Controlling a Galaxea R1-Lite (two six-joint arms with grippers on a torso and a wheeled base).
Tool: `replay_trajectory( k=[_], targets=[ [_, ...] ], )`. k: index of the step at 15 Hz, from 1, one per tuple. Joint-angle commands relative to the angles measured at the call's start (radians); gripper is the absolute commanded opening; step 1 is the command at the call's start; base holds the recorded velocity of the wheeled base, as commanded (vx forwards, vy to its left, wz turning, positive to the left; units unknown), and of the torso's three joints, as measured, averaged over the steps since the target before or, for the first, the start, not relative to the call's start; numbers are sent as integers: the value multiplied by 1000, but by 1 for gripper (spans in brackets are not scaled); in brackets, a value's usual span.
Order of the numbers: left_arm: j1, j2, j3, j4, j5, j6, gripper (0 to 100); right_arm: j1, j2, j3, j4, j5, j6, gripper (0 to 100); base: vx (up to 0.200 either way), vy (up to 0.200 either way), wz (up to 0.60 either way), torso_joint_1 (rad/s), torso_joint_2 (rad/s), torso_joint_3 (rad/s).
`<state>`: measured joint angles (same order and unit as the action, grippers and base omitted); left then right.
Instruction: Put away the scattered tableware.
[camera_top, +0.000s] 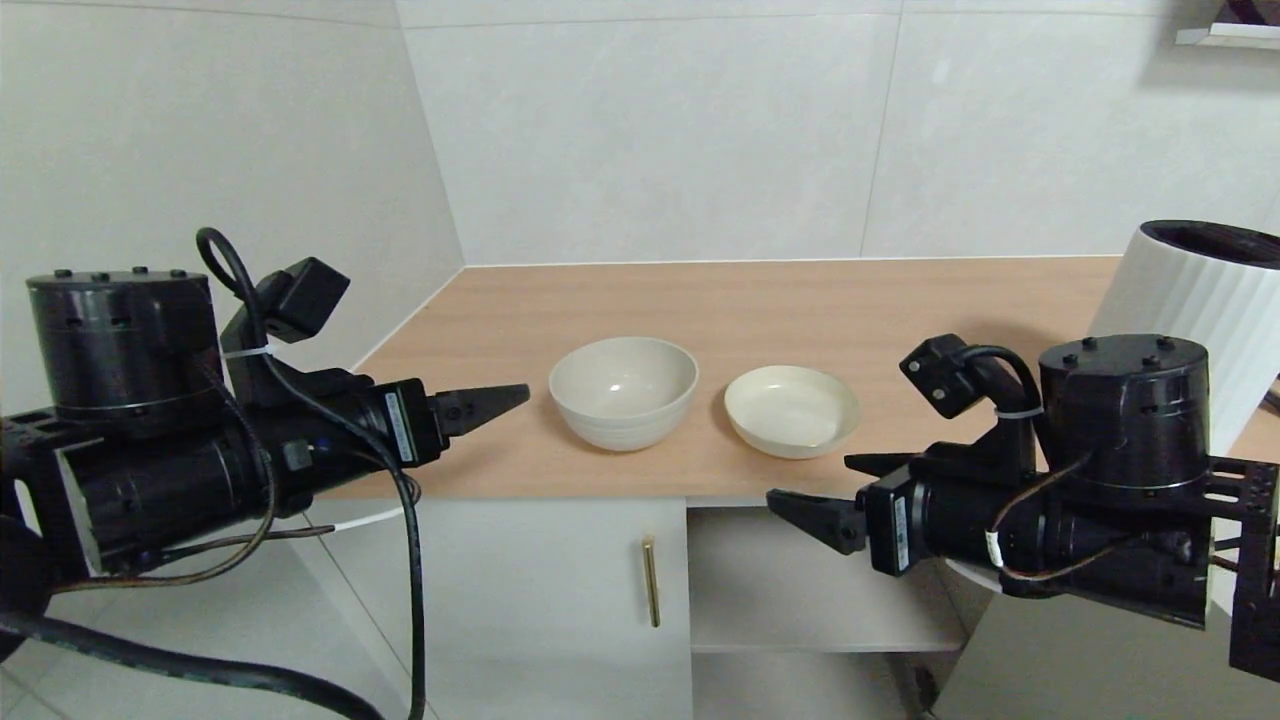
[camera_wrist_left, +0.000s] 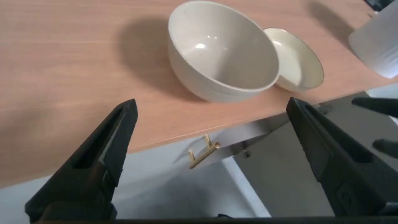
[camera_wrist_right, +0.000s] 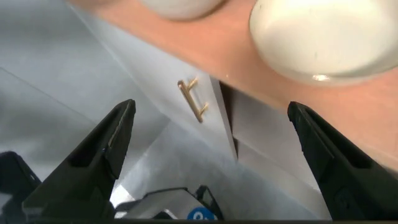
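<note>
Two pieces of tableware were set near the front edge of the counter (camera_top: 760, 300): a deep bowl (camera_top: 623, 392) about midway along that edge, and a shallow dish (camera_top: 792, 410) just beside it toward the right end, with a narrow gap seen between them. Neither was held. The left gripper (camera_top: 492, 402) was poised near the front edge, to the left of the bowl, its jaws spread wide and empty. The right gripper (camera_top: 832, 486) was held in front of that edge and below the dish, likewise spread wide with nothing in it. The step in hand was judged to be the first grasp, probably of the bowl. It would best be taken at the rim, one finger inside the wall and one outside, since the rounded body seemed too broad and smooth to be clasped whole. The bowl should then be lifted level, so that the dish was not knocked. Both pieces appeared glazed, pale cream, hard and glossy, and the bowl's outer wall was faintly ringed near the foot. The counter was of matt wood grain. Below it a white door (camera_top: 560, 600) with a slim brass handle (camera_top: 651, 582) was shut, and the open compartment (camera_top: 800, 590) beside it was judged the likely place of storage.
</note>
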<state>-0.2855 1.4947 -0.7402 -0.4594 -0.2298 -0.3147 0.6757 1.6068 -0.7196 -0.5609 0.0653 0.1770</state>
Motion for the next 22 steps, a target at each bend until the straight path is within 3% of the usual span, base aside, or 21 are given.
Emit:
replay_trajectory(
  k=[1, 2, 4, 5, 6, 7, 10, 12, 14, 16, 20, 22],
  targets=[
    [-3, 19, -8, 5, 3, -6, 100, -12, 27, -1, -36, 1, -1, 100, 0, 0, 0, 76, -168, -90],
    [-3, 22, -19, 16, 4, -23, 100, -25, 44, -9, -74, -2, -1, 100, 0, 0, 0, 41, -95, -56],
    [-4, 29, -62, 48, 4, -123, 100, -59, 88, -116, -24, -68, 4, 100, 0, 0, 0, 11, -25, -18],
    [-4, 29, -62, 48, 4, -123, 100, -59, 88, -121, -19, -71, 4, 100, 0, 0, 0, 0, 0, 0],
    [-4, 55, -116, 82, 20, -222, 100, -65, 99, -248, 157, -147, 65, 100, 0, 0, 0, 0, 0, 0],
    [-7, 84, -145, 87, 50, -271, 100, -65, 104, -302, 231, -154, 130, 100, 0, 0, 0, 0, 0, 0],
    [-32, 167, -199, 97, 138, -311, 100, -88, 154, -359, 268, -200, 182, 100, 0, 0, 0, 0, 0, 0],
    [-46, 179, -205, 110, 141, -316, 100, -104, 186, -371, 225, -231, 182, 100, 0, 0, 0, 0, 0, 0],
    [-57, 197, -229, 123, 142, -365, 100, -116, 182, -376, 230, -231, 182, 100, 0, 0, 0, 0, 0, 0],
    [-60, 214, -249, 156, 142, -385, 100, -127, 183, -396, 251, -231, 185, 100, 0, 0, 0, 0, 0, 0],
    [-69, 280, -297, 192, 144, -465, 100, -156, 196, -500, 430, -231, 252, 100, 0, 0, 0, 0, 0, 0],
    [-76, 306, -301, 192, 144, -481, 100, -165, 209, -503, 435, -233, 254, 100, 0, 0, 0, 0, 0, 0]
  ],
)
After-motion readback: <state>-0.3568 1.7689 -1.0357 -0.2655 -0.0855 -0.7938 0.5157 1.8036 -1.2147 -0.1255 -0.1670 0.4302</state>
